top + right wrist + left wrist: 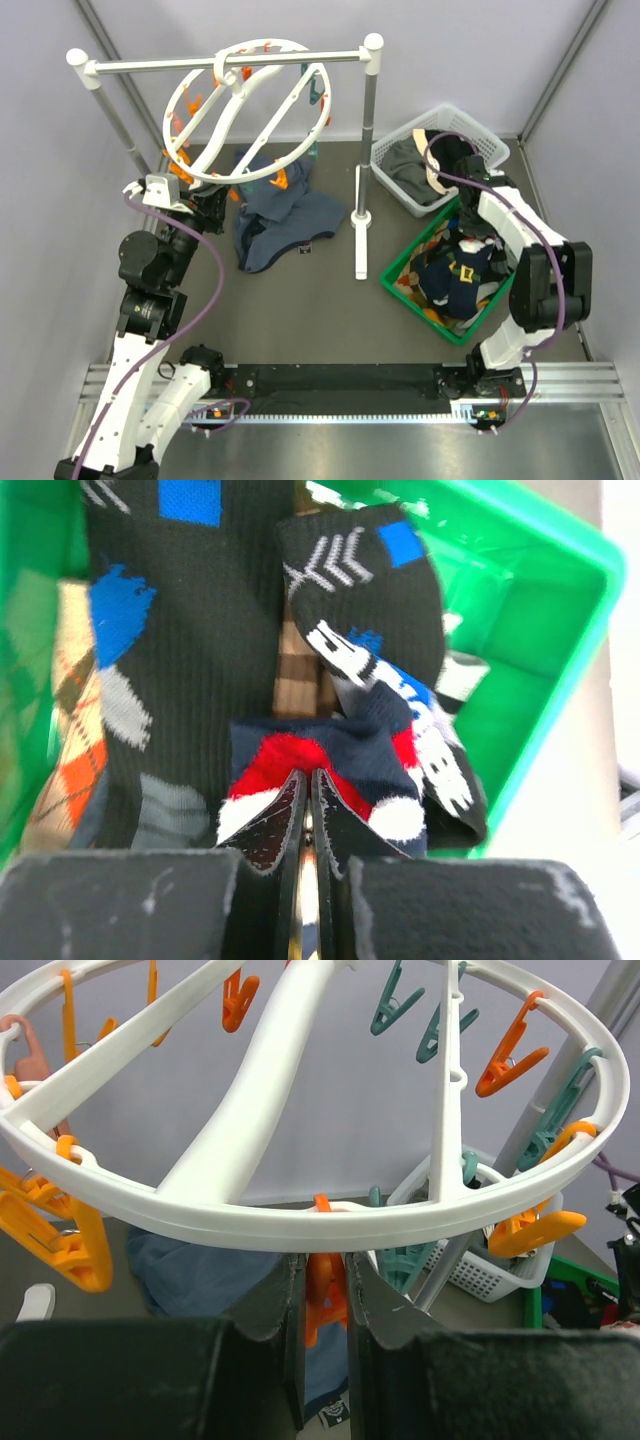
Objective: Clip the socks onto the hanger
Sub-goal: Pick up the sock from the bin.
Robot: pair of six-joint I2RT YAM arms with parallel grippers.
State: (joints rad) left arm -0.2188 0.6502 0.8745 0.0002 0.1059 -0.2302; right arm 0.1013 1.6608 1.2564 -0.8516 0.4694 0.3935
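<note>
Item 1 — hanger (250, 1225), 11 o'clock over the table (300, 330): your left jaws grasping an orange clip (322, 1295) at its rim. Item 2 — socks (200, 630), heaped in the green bin (560, 610) at 4 o'clock: your right jaws clenched, tips on a navy-red sock (345, 755).

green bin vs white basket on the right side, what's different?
Walls: the green bin is solid plastic; the white basket is open lattice.
Contents: the green bin holds patterned socks; the white basket holds bigger grey, black and cream clothes.
Place: the green bin sits nearer the arms, with the right gripper down in it; the white basket lies behind it.
Both are open-topped, rectangular and turned at an angle.
</note>
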